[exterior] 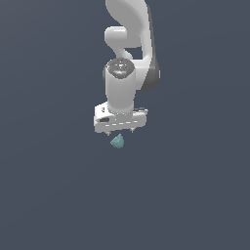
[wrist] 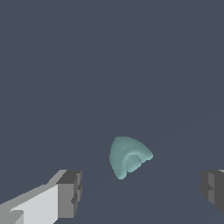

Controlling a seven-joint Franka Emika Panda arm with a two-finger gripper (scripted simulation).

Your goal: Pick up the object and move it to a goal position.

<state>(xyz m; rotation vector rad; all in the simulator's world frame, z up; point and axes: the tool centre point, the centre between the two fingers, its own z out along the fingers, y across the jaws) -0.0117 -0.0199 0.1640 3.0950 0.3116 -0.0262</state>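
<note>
Only a plain, dark slate-grey surface (exterior: 49,195) shows apart from the task's things. It fills both views edge to edge, smooth and evenly lit, with no markings, seams or edges to be made out anywhere.

White Panda arm with grey joints

Rounded glossy links, a dark wrist cap, and a boxy hand (exterior: 120,120) with grey-padded fingers (wrist: 70,194).

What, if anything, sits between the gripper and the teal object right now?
Nothing visible. In the wrist view the teal object lies in open space between the open gripper fingers, untouched. The exterior view shows it just below the gripper. No goal marker is visible.
</note>
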